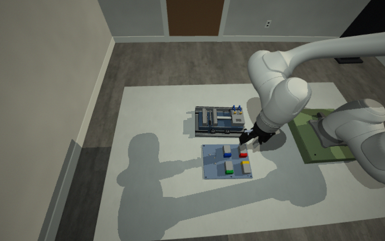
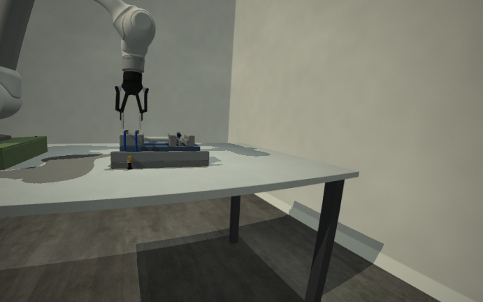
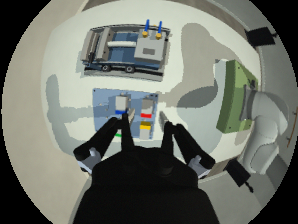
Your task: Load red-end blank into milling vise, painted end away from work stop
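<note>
The blank with the red end [image 1: 242, 151] lies flat on the blue-grey infeed plate [image 1: 227, 160], in the corner nearest the vise, with its red end pointing away from the vise. It also shows in the wrist view [image 3: 145, 111]. My gripper [image 1: 249, 142] hangs straight down above it, well clear of it, with its fingers partly open and empty. In the exterior view the gripper [image 2: 131, 124] stands a little above the vise's blue hoses. The milling vise [image 1: 219, 119] sits on its raised plate beyond the infeed plate, with nothing between its jaws.
Three other blanks lie on the infeed plate: blue end [image 1: 226, 150], green end [image 1: 229, 167] and yellow end [image 1: 245, 167]. The hose block [image 1: 238, 116] is at the vise's right end. The arm's green base [image 1: 319, 134] stands to the right.
</note>
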Tool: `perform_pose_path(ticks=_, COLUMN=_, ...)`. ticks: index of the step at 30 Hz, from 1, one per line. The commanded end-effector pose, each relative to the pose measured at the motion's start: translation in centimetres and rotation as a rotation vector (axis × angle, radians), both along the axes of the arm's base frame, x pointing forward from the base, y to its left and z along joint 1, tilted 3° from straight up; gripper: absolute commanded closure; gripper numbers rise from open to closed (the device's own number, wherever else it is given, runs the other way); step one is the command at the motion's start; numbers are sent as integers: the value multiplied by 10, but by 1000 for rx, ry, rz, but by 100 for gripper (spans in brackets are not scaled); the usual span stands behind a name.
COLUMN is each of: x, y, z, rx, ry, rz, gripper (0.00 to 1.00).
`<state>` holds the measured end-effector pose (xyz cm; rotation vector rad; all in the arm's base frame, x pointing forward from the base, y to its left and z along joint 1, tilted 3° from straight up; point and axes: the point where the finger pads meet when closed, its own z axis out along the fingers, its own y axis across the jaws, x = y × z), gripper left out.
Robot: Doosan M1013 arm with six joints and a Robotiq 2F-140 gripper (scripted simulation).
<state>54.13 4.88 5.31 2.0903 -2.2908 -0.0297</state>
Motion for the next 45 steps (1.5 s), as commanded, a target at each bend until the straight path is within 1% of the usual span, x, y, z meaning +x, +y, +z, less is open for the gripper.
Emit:
perform_pose_path(ticks=1, x=0, y=0, z=0, rx=0, ry=0, rz=0, gripper=57)
perform_pose_path(ticks=3, x=0, y=0, z=0, rx=0, ry=0, rz=0, gripper=57)
perform_pose_path(ticks=18, x=-1, y=0, z=-30, rx=0, ry=0, rz=0, gripper=57)
perform_pose_path(ticks=20, x=-1, y=0, z=-30, rx=0, ry=0, rz=0, gripper=57)
perform_pose_path(ticks=35, x=-3, y=-1, z=-74, rx=0, ry=0, rz=0, gripper=57)
perform_pose_path(ticks=45, x=-3, y=-1, z=-77, rx=0, ry=0, rz=0, gripper=57)
